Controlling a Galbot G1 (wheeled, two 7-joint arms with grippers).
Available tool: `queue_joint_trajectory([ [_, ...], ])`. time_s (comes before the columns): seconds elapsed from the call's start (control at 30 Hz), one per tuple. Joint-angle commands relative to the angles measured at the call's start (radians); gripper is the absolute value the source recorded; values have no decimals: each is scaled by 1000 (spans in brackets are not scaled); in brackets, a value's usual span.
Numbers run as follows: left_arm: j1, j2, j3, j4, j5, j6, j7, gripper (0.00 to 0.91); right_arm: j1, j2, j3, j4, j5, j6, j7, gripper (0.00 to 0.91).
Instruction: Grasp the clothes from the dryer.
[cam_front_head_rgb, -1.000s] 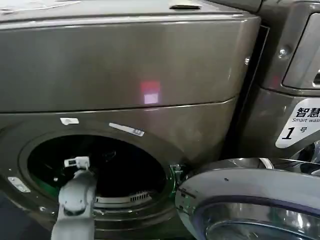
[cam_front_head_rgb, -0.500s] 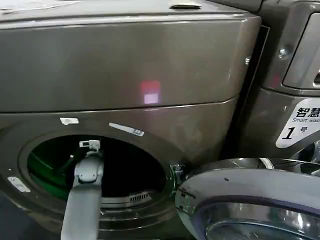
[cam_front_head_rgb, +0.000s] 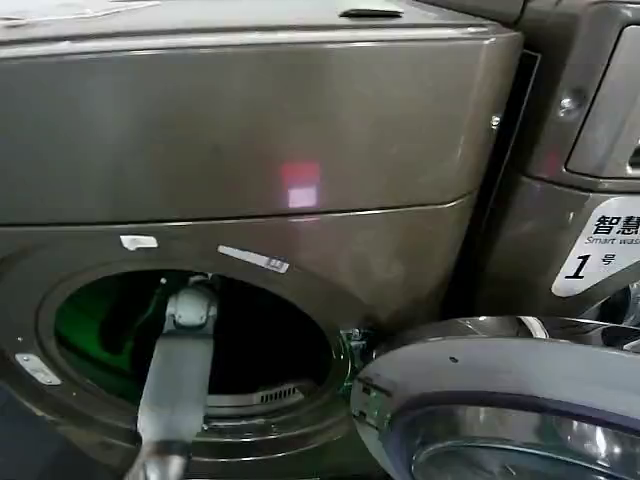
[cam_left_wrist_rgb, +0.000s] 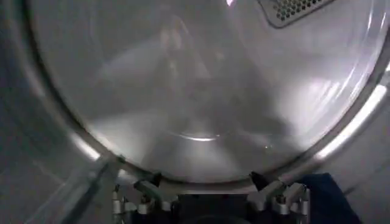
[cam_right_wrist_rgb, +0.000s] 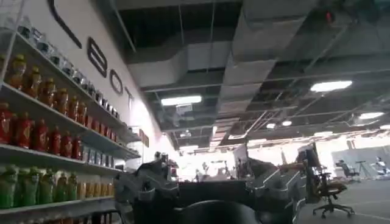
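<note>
Head view, left to right. Green glow (cam_front_head_rgb: 85, 330), prob. light on the drum wall, shows inside the drum at the left edge of the round porthole. Grey, matte, tubular left arm (cam_front_head_rgb: 175, 385) rises from the lower rim of the opening w/ its wrist at the upper rim, angled inward, presumably so the tool end enters the drum on a straight line. Large bronze-brown brushed-metal front-loading dryer (cam_front_head_rgb: 260, 130): flat glossy front panel, small red-pink light (cam_front_head_rgb: 301, 184) at panel centre, white labels near the porthole's upper rim. Its round chrome-rimmed glass door (cam_front_head_rgb: 500, 400) is swung open toward the lower right corner, judged so as to leave the opening clear for the arm. Neighbouring machine carries a white "1" sticker (cam_front_head_rgb: 600, 255) at the right edge. Left wrist view: left gripper (cam_left_wrist_rgb: 210, 185) sits just inside the drum mouth, fingers spread apart w/ nothing between them, facing the smooth, curved, reflective steel drum wall (cam_left_wrist_rgb: 183, 109); a perforated vent (cam_left_wrist_rgb: 292, 9) lies on the far wall. A dark blue garment is discernible by the right finger there. Right wrist view: right gripper (cam_right_wrist_rgb: 207, 198) is parked away from the dryer, facing a ceiling and shelves of bottles (cam_right_wrist_rgb: 42, 140); jaws appear spread, empty. Judgement: reach phase, grasp not yet made.
</note>
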Motion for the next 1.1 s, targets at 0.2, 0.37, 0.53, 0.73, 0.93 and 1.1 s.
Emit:
queue_joint_trajectory([
  [0.2, -77, 33, 74, 80, 425, -365, 466, 907, 11, 2, -20, 7, -10, 1, -1, 907],
  [0.37, -111, 42, 134, 107, 450, -368, 527, 907, 12, 4, -23, 1, -11, 2, -2, 907],
  [0.53, -133, 63, 185, 129, 454, -350, 558, 907, 10, 4, -20, -5, -11, 3, -2, 907],
  [0.73, -146, 69, 191, 151, 440, -349, 559, 907, 18, 3, -30, -12, -21, 6, -3, 907],
  [0.93, -148, 72, 192, 171, 387, -330, 549, 907, 27, 2, -44, -12, -34, 9, -3, 907],
  [1.1, -157, 76, 198, 195, 332, -327, 538, 907, 33, 3, -51, -9, -40, 10, -3, 907],
])
